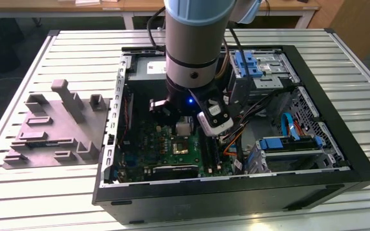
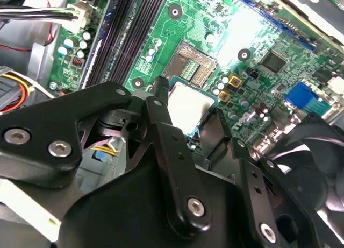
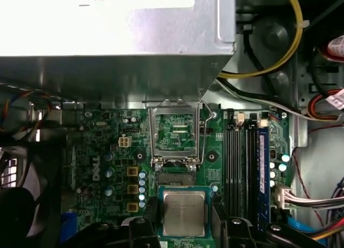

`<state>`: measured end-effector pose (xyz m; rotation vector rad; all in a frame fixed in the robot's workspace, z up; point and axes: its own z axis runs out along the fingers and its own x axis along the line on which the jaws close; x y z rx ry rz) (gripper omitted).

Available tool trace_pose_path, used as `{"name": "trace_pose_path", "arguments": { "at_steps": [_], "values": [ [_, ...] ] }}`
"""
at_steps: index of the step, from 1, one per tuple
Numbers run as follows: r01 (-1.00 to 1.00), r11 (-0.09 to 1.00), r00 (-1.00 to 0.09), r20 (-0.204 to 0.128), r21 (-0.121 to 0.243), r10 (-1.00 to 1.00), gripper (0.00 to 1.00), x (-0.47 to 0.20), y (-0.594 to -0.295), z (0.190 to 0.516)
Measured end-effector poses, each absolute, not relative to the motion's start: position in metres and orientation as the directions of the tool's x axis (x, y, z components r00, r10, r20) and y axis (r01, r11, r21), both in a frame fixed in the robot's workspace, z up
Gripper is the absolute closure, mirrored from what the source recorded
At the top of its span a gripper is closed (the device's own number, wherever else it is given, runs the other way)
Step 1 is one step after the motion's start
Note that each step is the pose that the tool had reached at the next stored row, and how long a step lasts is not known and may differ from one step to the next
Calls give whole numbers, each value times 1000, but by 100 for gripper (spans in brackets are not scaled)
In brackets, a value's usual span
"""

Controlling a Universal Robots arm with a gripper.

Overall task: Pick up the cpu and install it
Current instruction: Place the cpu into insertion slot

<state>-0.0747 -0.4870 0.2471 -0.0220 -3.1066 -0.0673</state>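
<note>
**CPU picked up, not seated yet**

In the first wrist view the cpu [image 3: 184,213] is pinched between the black jaws. They are closed on two opposite edges of it, and the silver top is turned up. It's held just beside the open socket [image 2: 191,65], not over the middle of it, and the socket's contact field is left uncovered in the second wrist view. So the pick-up half can be called done and the install half can't. Nothing is seated, and how much height is left above the socket can't be told.

Right behind the socket, the metal load frame [image 3: 176,130] is stood up out of the way and not clamped down. That part looks to be left as well.

Off to one side of the socket, the dark memory slots [image 3: 236,167] are lined up on the green motherboard [image 3: 107,167]. Past the load frame, a big silver metal box [image 3: 107,43] is mounted.

Further out, in the exterior view, the black computer case [image 1: 236,195] is laid open on the slatted counter [image 1: 44,197]. Well away from the socket, outside the case at the exterior view's left, the grey moulded fixture [image 1: 50,137] is parked.
</note>
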Motion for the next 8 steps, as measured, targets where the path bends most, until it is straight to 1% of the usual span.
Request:
{"name": "trace_pose_path", "arguments": {
  "at_steps": [8],
  "values": [
    [15, 999, -999, 35, 43, 13, 53, -75, -487, 233]
  ]
}}
